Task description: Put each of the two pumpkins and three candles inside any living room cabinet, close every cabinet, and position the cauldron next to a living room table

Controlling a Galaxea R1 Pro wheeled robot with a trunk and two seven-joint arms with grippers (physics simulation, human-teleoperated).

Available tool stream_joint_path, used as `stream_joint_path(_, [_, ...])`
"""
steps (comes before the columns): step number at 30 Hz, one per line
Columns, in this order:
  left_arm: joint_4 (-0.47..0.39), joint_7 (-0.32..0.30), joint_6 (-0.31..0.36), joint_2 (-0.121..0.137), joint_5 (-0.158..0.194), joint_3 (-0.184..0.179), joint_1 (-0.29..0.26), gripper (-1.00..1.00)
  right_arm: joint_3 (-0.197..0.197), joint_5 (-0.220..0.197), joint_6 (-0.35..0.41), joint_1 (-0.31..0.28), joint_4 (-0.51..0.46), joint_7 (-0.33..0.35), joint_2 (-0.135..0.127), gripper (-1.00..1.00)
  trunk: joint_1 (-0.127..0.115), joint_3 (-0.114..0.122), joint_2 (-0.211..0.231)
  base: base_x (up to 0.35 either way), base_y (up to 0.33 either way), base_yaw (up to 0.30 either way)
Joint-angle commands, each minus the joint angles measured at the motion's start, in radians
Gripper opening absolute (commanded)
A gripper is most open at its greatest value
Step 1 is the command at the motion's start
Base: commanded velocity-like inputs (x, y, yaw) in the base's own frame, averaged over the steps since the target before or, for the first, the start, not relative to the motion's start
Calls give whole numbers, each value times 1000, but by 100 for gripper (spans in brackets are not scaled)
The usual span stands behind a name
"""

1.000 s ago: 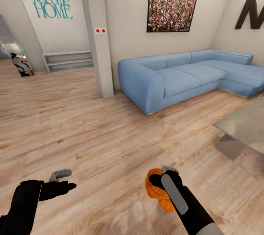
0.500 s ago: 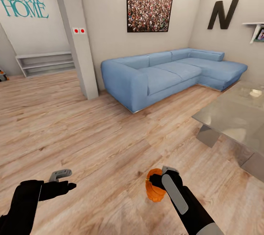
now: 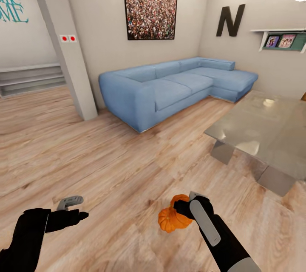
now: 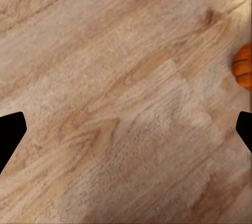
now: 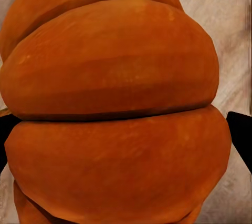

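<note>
while over wood floor (image 3: pixel 106 153), r tool (image 3: pixel 183 209) round pumpkin (image 3: pixel 172 217), l tool (image 3: pixel 73 207) wide

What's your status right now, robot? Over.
Right gripper shut on pumpkin. Left gripper open, empty. Table ahead right; wood floor between.

We're in a home's living room: long blue L-shaped sofa (image 3: pixel 170 87), glossy grey low coffee table (image 3: pixel 263 129), pale wood plank floor (image 3: pixel 85 153), framed crowd picture (image 3: pixel 149 10) on the wall.
</note>
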Motion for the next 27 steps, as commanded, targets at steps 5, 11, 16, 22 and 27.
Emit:
stream_joint_path(5, [0, -1, -1, 0, 0, -1, 0, 100, -17, -3, -2, 0, 0, 0, 0, -100, 0, 7, 0, 0, 0, -199])
stream_joint_path(11, [0, -1, -1, 0, 0, 0, 0, 100, -39, -6, 0, 0, 3, 3, 0, -100, 0, 15, 0, 0, 0, -187])
stream_joint_path(16, [0, -1, -1, 0, 0, 0, 0, 100, -40, -5, -2, 0, 1, 3, -1, -100, 0, 22, 0, 0, 0, -207])
stream_joint_path(22, [0, -1, -1, 0, 0, 0, 0, 100, -39, -6, -1, 0, 5, 6, -2, -100, 0, 29, 0, 0, 0, -217])
stream_joint_path(27, [0, -1, -1, 1, 0, 0, 0, 100, -39, -7, 1, 0, 8, 15, -2, -100, 0, 33, 0, 0, 0, -256])
